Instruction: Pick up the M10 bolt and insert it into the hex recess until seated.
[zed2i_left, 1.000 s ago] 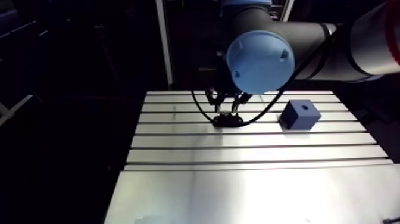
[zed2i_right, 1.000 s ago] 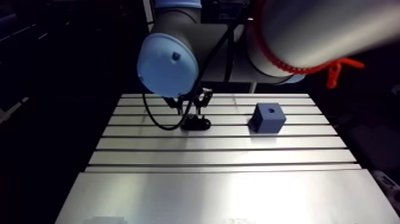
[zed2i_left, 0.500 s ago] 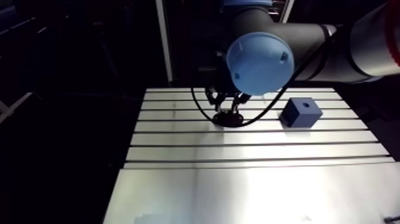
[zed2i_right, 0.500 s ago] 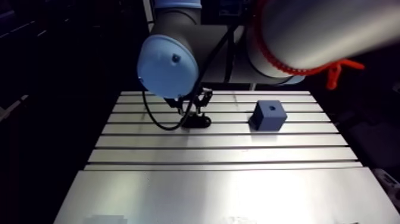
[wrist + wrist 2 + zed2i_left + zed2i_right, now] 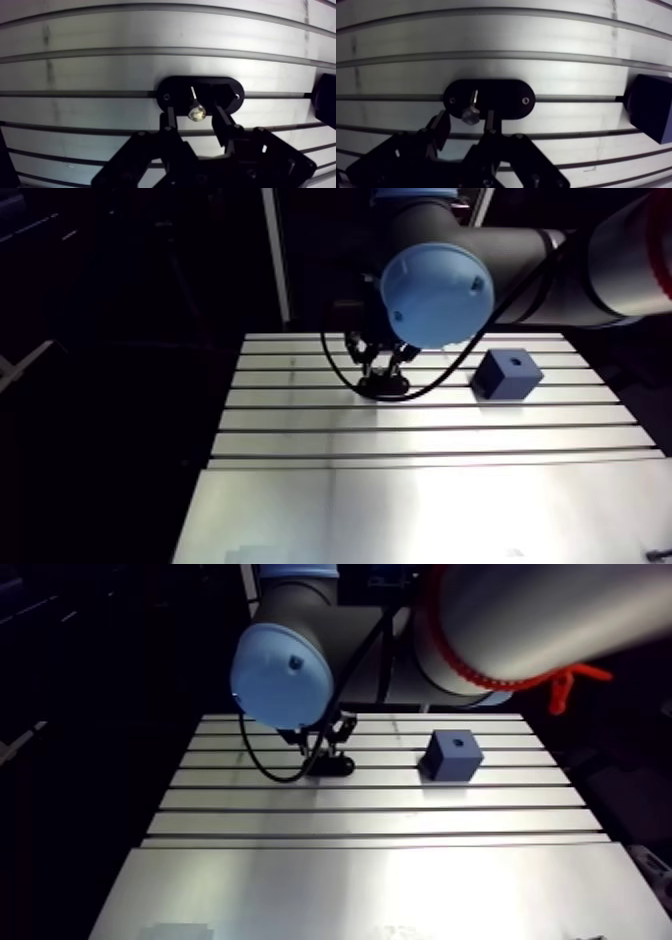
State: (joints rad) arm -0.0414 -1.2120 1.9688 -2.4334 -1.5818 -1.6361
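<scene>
Bolt (image 5: 196, 112) stands head-up in black holder (image 5: 172, 92), mid-bench (image 5: 400, 508) toward far edge; block (image 5: 507, 376) near far right corner. Gripper (image 5: 194, 116) spread, fingers (image 5: 169, 119) straddling head, holding nothing. Small, rigid, slick steel: likely pinch squarely across hex flats.

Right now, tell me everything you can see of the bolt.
The bolt is small, silvery metal: hex head facing the camera, thin shank running down to the black oval plate it stands on. It sits between the fingers of the open gripper, with gaps on both sides, so nothing grips it. The plate lies on the slotted table.
</scene>
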